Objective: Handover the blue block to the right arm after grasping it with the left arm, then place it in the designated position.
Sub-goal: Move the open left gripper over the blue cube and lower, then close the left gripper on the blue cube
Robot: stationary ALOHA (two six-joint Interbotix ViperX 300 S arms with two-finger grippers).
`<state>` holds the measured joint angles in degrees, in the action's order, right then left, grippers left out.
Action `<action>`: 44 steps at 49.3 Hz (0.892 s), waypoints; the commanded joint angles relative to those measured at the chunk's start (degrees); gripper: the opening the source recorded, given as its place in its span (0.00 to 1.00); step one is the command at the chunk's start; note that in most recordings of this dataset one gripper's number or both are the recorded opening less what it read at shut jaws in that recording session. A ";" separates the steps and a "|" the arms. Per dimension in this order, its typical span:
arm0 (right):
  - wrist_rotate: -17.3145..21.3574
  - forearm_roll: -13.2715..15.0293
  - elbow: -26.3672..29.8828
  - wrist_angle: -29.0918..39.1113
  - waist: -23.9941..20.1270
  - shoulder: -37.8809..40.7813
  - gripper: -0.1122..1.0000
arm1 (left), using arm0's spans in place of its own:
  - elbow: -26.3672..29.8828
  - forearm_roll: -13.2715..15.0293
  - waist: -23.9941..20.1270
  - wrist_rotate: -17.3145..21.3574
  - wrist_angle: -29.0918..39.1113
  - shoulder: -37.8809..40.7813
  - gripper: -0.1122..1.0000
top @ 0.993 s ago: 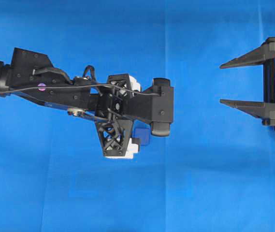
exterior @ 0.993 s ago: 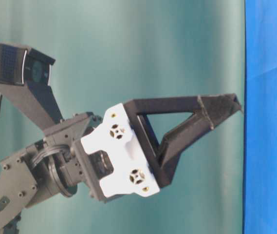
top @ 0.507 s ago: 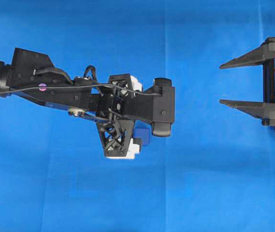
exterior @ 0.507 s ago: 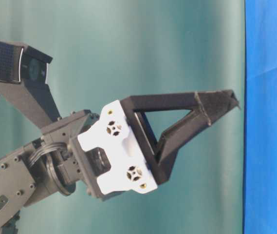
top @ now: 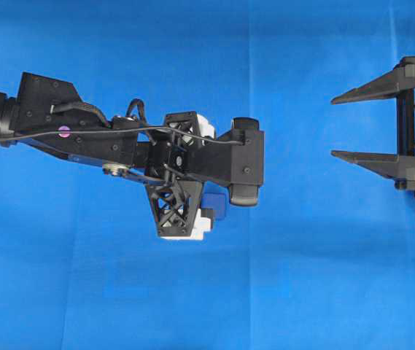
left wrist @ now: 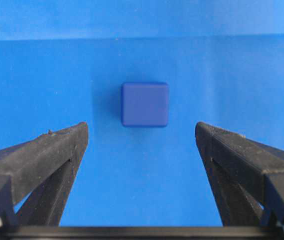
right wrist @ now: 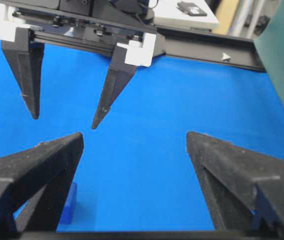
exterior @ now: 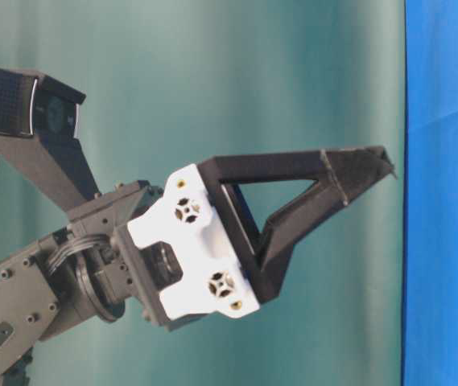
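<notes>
1. The blue block lies on the blue cloth of the desk, ahead of the left gripper and centred on the gap between its two black fingers; bare cloth shows on both sides of it, so nothing touches it.
2. Against the frames from a second and half a second ago, almost nothing differs: the block sits at the same spot under the left arm, and in the table-level view the gripper's white bracket has only risen a trace.
3. The left gripper stands released, jaws spread well wider than the block, tips angled down toward the cloth.
4. The right gripper is likewise released and holds nothing, its two pointed fingers parted at the right edge of the overhead view.
5. From overhead most of the block shows, between the left wrist camera and the gripper.
6. In the right wrist view only a sliver of the block peeks out beside the near finger, and the right arm itself is cut off by the frame.
7. The table-level view does not show the block at all.
8. Open cloth lies between the two grippers, which are well apart, and all round the block.
</notes>
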<state>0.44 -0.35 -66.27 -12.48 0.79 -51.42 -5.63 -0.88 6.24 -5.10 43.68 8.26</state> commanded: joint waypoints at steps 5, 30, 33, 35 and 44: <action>0.09 -0.09 1.49 -0.26 0.00 0.35 0.98 | 0.70 -0.09 0.18 -0.09 -0.35 -0.97 0.93; 0.09 -0.09 1.32 -0.44 0.09 1.05 0.98 | -3.87 -0.09 0.88 -0.09 -8.53 1.32 0.93; 0.09 -0.09 1.23 -0.53 0.00 1.23 0.98 | -4.83 -0.09 0.88 -0.09 -10.11 2.02 0.93; 0.09 -0.18 1.23 -0.53 0.09 1.41 0.98 | -5.27 -0.09 0.88 -0.09 -11.16 2.55 0.93; 0.09 -0.09 1.14 -0.44 0.09 2.02 0.98 | -7.03 -0.09 0.88 -0.18 -15.82 5.63 0.93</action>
<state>0.44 -0.26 -66.27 -12.48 0.79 -49.92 -12.92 -0.88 7.03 -5.27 29.62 14.06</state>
